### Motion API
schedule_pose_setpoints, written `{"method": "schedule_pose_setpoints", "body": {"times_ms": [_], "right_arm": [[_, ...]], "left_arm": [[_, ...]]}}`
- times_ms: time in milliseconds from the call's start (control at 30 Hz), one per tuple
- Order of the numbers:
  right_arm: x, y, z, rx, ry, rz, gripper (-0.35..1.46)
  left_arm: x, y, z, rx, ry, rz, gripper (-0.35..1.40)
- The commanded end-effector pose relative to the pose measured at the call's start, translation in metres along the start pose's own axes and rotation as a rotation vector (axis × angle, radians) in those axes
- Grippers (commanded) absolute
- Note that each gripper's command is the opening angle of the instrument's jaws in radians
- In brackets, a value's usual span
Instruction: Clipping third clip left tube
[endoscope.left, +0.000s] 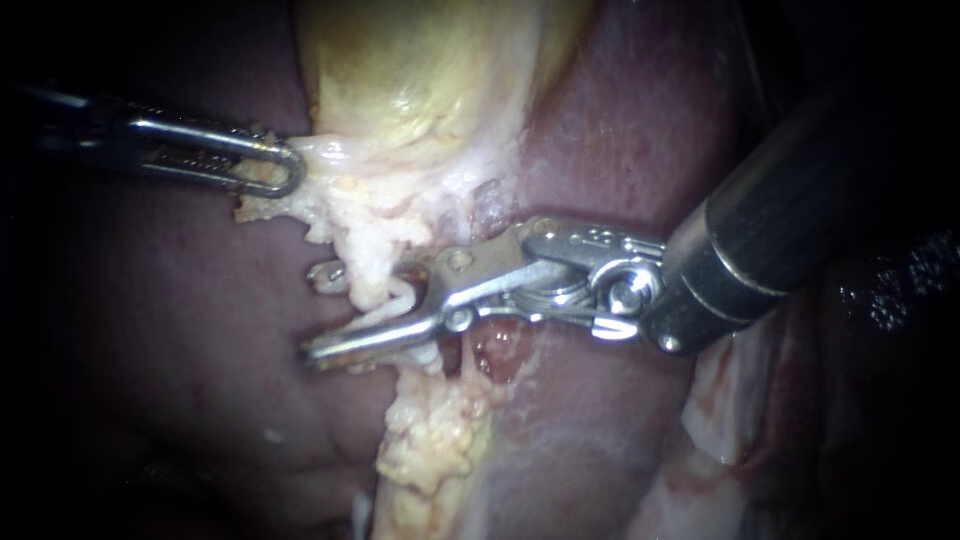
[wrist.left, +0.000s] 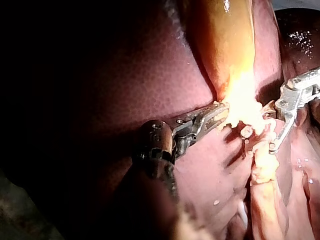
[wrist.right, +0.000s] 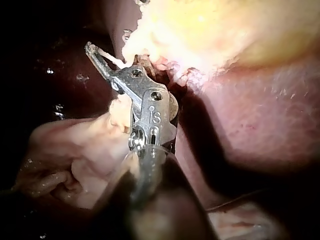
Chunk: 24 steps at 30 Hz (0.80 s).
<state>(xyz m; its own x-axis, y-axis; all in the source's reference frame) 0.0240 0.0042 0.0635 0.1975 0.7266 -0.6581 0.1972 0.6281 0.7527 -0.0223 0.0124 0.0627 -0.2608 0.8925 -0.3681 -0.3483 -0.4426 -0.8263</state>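
Note:
The yellow gallbladder (endoscope.left: 420, 70) narrows into pale fatty tissue (endoscope.left: 370, 205). From it the left tube (endoscope.left: 372, 280) runs down, wrapped in fat. My right instrument (endoscope.left: 313, 311) comes in from the upper right with its jaws open astride this tube, one on each side. A white clip (endoscope.left: 402, 300) shows between them against the tube. My left instrument (endoscope.left: 275, 168) is shut on the fatty tissue at the gallbladder's neck, holding it to the left. The right wrist view shows the clip (wrist.right: 107, 55) at the tip of the right instrument (wrist.right: 100, 57).
Dark red liver (endoscope.left: 180, 330) lies all around. Just right of the tube, under the right instrument, is a raw red pocket of tissue (endoscope.left: 500, 350). Lumpy fat (endoscope.left: 430, 440) carries on below the jaws. Pale tissue folds (endoscope.left: 730, 420) lie at the lower right.

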Motion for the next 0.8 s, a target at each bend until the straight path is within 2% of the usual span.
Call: {"method": "schedule_pose_setpoints", "body": {"times_ms": [33, 167, 233, 400, 567, 667, 800], "right_arm": [[0.0, -0.0001, 0.0, -0.001, 0.0, 0.025, 0.4], [-0.0001, -0.0001, -0.0003, -0.002, 0.001, 0.067, 0.33], [-0.0002, -0.0002, -0.0005, -0.004, 0.001, 0.119, 0.27], [-0.0003, -0.0002, -0.0007, -0.005, 0.002, 0.155, 0.12], [-0.0004, -0.0003, -0.0009, -0.006, 0.002, 0.19, -0.12], [-0.0004, -0.0004, -0.0011, -0.005, 0.002, 0.201, -0.35], [-0.0005, -0.0004, -0.0012, -0.008, 0.003, 0.219, -0.35]], "left_arm": [[0.0, 0.0, 0.0, 0.0, 0.0, 0.0, -0.35], [0.0, 0.0, 0.0, 0.0, 0.0, 0.0, -0.35], [0.0, 0.0, 0.0, 0.0, 0.0, 0.0, -0.35], [0.0, 0.0, 0.0, 0.0, 0.0, 0.0, -0.35], [0.0, 0.0, 0.0, 0.0, 0.0, 0.0, -0.35], [0.0, 0.0, 0.0, 0.0, 0.0, 0.0, -0.35], [0.0, 0.0, 0.0, 0.0, 0.0, 0.0, -0.35]]}}
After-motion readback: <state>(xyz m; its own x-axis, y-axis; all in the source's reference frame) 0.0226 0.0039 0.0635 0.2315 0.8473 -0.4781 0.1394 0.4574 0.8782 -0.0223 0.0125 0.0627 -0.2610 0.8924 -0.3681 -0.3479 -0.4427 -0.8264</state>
